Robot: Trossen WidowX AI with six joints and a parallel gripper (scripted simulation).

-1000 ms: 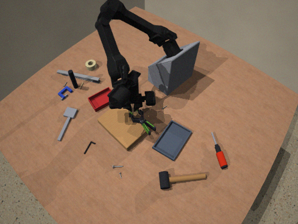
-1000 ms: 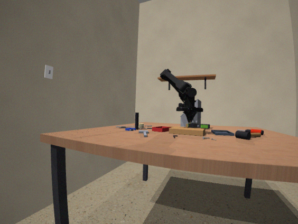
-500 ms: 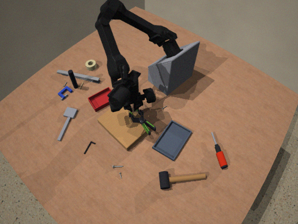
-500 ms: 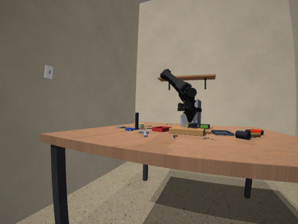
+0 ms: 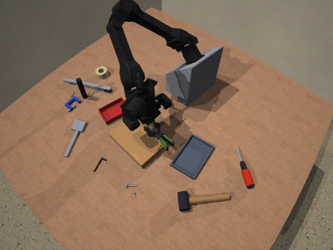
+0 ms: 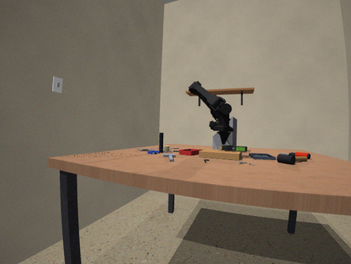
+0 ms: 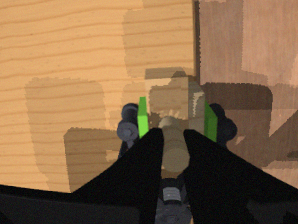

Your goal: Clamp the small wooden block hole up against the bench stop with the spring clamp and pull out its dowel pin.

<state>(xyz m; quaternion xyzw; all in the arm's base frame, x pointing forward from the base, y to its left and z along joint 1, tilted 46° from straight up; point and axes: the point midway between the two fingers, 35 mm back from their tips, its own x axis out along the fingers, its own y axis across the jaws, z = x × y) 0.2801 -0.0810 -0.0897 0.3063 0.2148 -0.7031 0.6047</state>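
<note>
The wooden board [image 5: 134, 144] lies in the middle of the table. The black and green spring clamp [image 5: 159, 137] lies at the board's right edge. In the wrist view its green jaws sit on both sides of the small wooden block [image 7: 174, 99], which rests at the board's edge by a thin dark strip [image 7: 196, 30]. My gripper [image 7: 171, 139] points straight down over the block and is shut on the tan dowel pin [image 7: 174, 156]. I cannot tell whether the pin's lower end is still in the hole. From the side, the gripper [image 6: 224, 141] stands just above the clamp [image 6: 233, 148].
A red tray [image 5: 111, 110] lies left of the board and a grey-blue tray [image 5: 192, 156] right of it. A grey box [image 5: 193, 76] stands behind. A mallet [image 5: 202, 200], a screwdriver [image 5: 245, 172], screws [image 5: 131, 186], a hex key [image 5: 100, 164] and other tools lie around.
</note>
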